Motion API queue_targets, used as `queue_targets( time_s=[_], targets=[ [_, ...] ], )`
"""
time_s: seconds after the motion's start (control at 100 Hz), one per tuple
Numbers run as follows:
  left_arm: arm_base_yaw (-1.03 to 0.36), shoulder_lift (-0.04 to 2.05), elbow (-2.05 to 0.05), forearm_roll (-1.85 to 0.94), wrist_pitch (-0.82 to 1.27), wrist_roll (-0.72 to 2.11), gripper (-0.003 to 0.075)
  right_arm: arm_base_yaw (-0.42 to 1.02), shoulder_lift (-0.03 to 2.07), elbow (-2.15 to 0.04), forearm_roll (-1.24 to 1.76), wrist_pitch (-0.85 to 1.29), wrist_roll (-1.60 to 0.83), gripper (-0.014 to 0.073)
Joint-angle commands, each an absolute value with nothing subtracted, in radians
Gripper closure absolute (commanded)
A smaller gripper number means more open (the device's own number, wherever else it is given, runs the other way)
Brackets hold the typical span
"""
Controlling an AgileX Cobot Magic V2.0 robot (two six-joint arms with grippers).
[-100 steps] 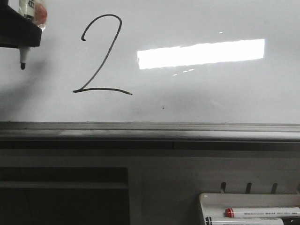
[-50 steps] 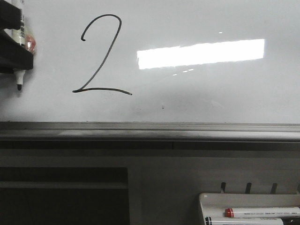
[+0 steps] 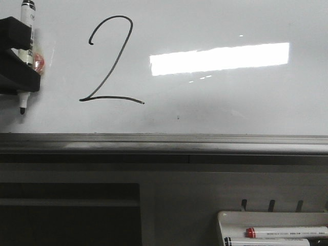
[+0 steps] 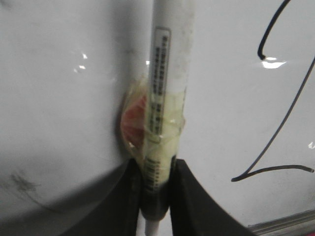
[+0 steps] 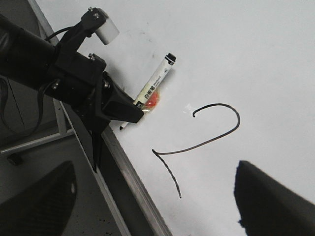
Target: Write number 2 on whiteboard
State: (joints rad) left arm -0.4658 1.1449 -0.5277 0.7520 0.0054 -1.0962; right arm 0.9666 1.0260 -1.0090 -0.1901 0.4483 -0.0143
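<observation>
While the whiteboard (image 3: 215, 102) is carrying a finished number 2 (image 3: 110, 60) left of its bright reflection, the left gripper (image 3: 20, 61), clamping a marker (image 3: 24, 56), is sinking lower at the left edge, tip apparently clear of the surface, suggesting writing is over. The right gripper's (image 5: 157, 206) fingers are standing apart, holding nothing.

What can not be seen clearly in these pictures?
- Label print on the marker: blurred in the left wrist view, too small in the front view.
- The number 2: cut off by the edge in the left wrist view.
- Contact between marker tip and whiteboard: cannot be judged from the front.
- Markers in the white tray: cut by the front view's lower edge.
- Right gripper: only two dark blurred fingers show.
</observation>
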Motion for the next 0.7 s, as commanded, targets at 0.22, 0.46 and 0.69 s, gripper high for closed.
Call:
queue_targets(
  time_s=[0.22,0.46,0.69],
  targets=[
    [-0.473,1.130,-0.558,0.744,-0.026,-1.103,0.0726,0.959,1.005,-1.044,-0.198,0.374,-0.014,0.0018],
    [-0.460,1.130,-0.560,0.745,-0.113,-1.102,0.0331,0.959,1.005,-1.044,-0.192,0.374,-0.014,0.0018],
    [-0.450,1.114,-0.560,0.743,-0.112,-1.102,0.0300,0.959,1.005,-1.044,-0.192,0.374,-0.014,0.0018]
  ],
)
